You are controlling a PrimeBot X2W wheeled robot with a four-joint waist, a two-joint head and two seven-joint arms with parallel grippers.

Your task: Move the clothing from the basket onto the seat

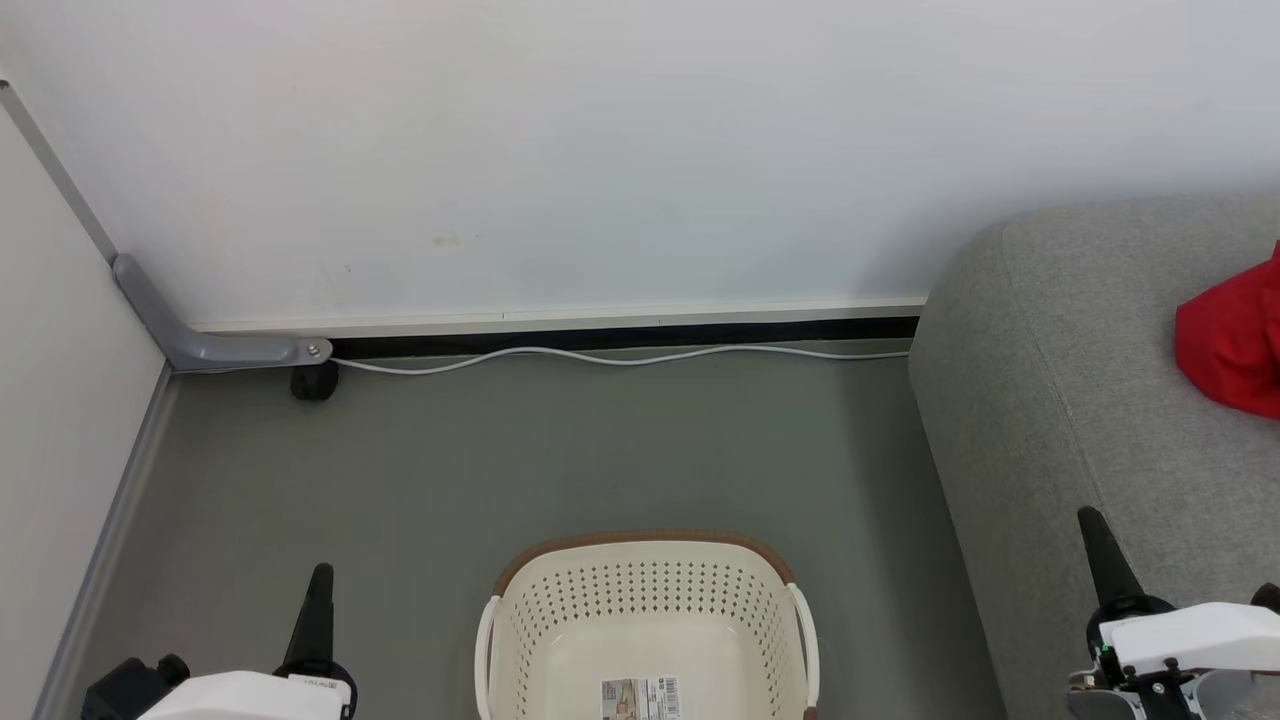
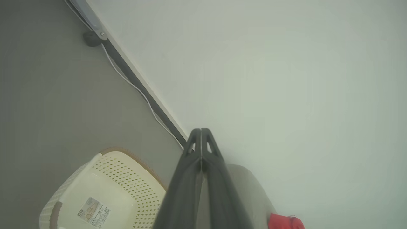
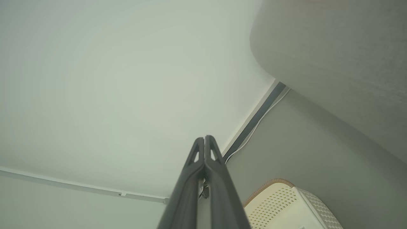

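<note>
Showing as a bunched red fold, the clothing (image 1: 1235, 340) lies on the seat (image 1: 1080, 400), beyond the basket (image 1: 650, 542) and well to its right. The frame's edge cuts the fabric off, so it cannot be told whether both garments are there. It sits well in from the cushion's rounded corner, apparently put where it will not slip to the floor (image 1: 520, 460).

The basket, cream with a brown rim, stands on that grey floor just left of the seat. The part of its inside that can be seen holds nothing but a printed label (image 1: 640, 697) on the bottom. By that sign the job looks done, or all but done.

The left pincer (image 1: 321, 575) stands to the basket's left, over bare floor. The right pincer (image 1: 1090, 525) stands to its right, over the front of the seat. Both point toward the wall (image 1: 640, 150), their dark fingers pressed together with nothing between them, and the wrist views show the tips meeting. Held wide of the basket and carrying no cloth, the arms look parked rather than reaching.

Beyond the basket a white cable (image 1: 620, 357) runs along the foot of the wall. It goes from a small black caster (image 1: 313, 382), far off to the basket's left, across to the seat.
</note>
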